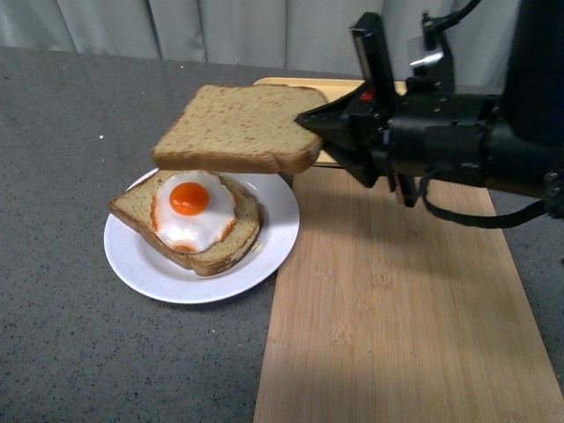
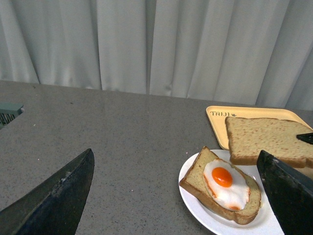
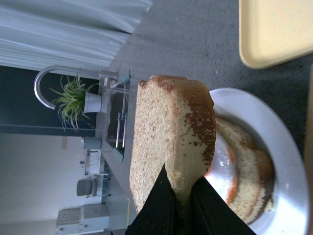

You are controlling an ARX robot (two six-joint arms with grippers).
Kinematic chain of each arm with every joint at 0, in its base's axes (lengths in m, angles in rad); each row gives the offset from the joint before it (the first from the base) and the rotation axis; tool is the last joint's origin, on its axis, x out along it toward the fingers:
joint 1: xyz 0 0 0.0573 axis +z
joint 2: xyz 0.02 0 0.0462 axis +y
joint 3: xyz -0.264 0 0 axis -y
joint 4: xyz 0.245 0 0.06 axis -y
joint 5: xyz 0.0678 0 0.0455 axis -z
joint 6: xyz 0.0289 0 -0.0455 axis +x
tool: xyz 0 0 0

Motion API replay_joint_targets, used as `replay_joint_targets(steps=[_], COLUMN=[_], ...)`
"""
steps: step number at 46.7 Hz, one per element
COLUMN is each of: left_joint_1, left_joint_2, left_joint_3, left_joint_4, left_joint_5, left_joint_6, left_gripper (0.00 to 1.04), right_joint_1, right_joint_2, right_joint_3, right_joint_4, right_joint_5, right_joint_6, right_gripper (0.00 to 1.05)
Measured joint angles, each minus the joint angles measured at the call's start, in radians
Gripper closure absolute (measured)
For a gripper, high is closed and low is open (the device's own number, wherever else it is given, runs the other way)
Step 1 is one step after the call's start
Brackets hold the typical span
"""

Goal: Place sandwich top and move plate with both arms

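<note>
Nearest the front camera lies a pale wooden board (image 1: pixel 397 335), smooth and straight-grained, flat on the speckled grey table (image 1: pixel 62 352). Its left edge runs just beside the plate (image 1: pixel 145 269).

Above the board, the right gripper (image 1: pixel 306 122) reaches in from the right. Its black fingers are clamped on one edge of the sandwich top (image 1: pixel 233 123), one above the slice and one below. The pinch at the rim holds the slice roughly level in the air, clear of the food underneath. It hangs above the far part of the plate, not touching the egg. The right wrist view shows the same grip on the thick crust edge, with the crumb pale and porous and the rounded crust darker brown.

The plate is round, glossy white and plain, with a shallow rim. On it rests the lower bread slice (image 1: pixel 220 251), thick and tan, carrying a fried egg (image 1: pixel 189 207) with a shiny white and a domed orange yolk. The top is probably held high so it can be lined up before lowering, and it looks offset toward the far side for now.

The left gripper (image 2: pixel 174 153) has its dark, scuffed fingers wide apart with nothing between them, well away from the plate. A matte yellow tray (image 2: pixel 254 113) sits behind.
</note>
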Motion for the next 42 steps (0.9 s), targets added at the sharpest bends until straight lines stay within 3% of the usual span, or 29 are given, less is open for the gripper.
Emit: replay_joint_targets(steps=[15,38,42], left_joint_1=[0.000,0.000,0.000], left_joint_2=[0.000,0.000,0.000], left_joint_3=[0.000,0.000,0.000], left_joint_4=[0.000,0.000,0.000], left_joint_5=[0.000,0.000,0.000], left_joint_6=[0.000,0.000,0.000], left_gripper=[0.07,0.07,0.07], right_joint_1=[0.105,0.137,0.139], right_joint_2=[0.083,0.142,0.143], right_joint_3=[0.070,0.127,0.122], right_joint_4=[0.010,-0.037,-0.053], right_joint_5=[0.055,0.100,0.111], right_joint_6=[0.092,0.121,0.115], right_gripper=[1.02,1.02,0.92])
